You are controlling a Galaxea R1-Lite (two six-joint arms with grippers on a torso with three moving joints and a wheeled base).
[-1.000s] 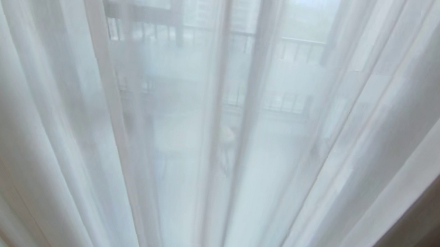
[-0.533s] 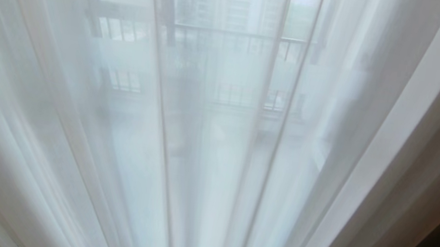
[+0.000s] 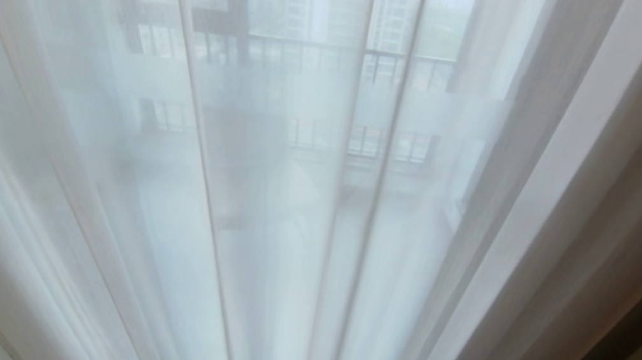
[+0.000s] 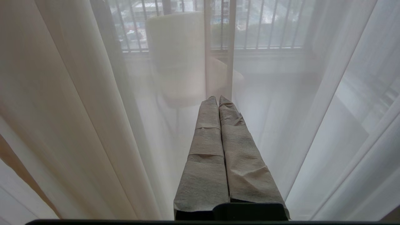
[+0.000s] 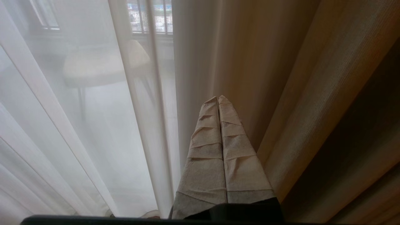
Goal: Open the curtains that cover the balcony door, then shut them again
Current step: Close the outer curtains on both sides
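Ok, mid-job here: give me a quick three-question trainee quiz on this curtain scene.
1. True or false: the left gripper is clamped on a fold of the sheer curtain.
2. In the right wrist view, what hangs directly ahead of the right gripper? A) bare glass B) the thick beige curtain C) a door handle
3. Fill in: through the sheer, out on the balcony, a pale ____ is visible.

Key: 1 false, its fingers are shut together on nothing. 2 B. 3 chair.
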